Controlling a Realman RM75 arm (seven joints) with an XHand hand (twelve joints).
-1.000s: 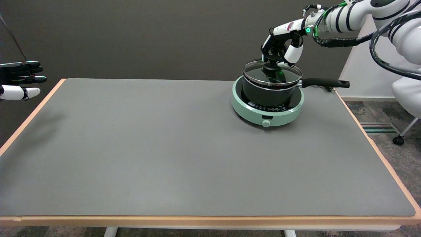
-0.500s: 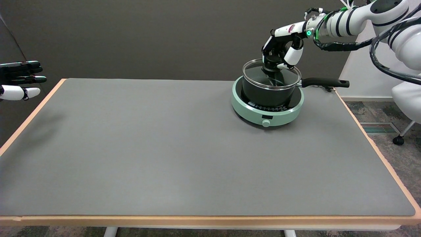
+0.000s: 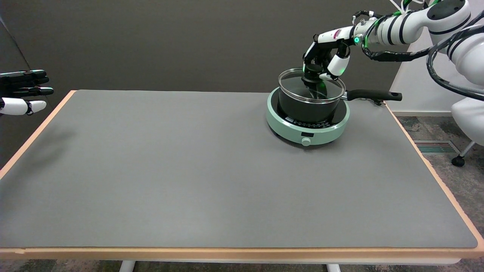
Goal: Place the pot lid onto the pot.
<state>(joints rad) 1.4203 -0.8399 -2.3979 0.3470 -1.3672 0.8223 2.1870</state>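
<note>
The grey surface (image 3: 189,170) carries a mint hotplate (image 3: 307,130) toward its far right, so the black pot (image 3: 306,107) is kept centred on it. The glass pot lid (image 3: 298,84) appears seated on the pot's rim. Its knob is pinched from above by the right hand (image 3: 324,60), presumably for steadying.

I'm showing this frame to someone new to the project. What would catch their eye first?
Probably the mint-green cooker at the table's far right, with a black pot on it, its handle pointing right. The glass lid sits on the pot, and the right hand is over its knob, fingers around it.
</note>
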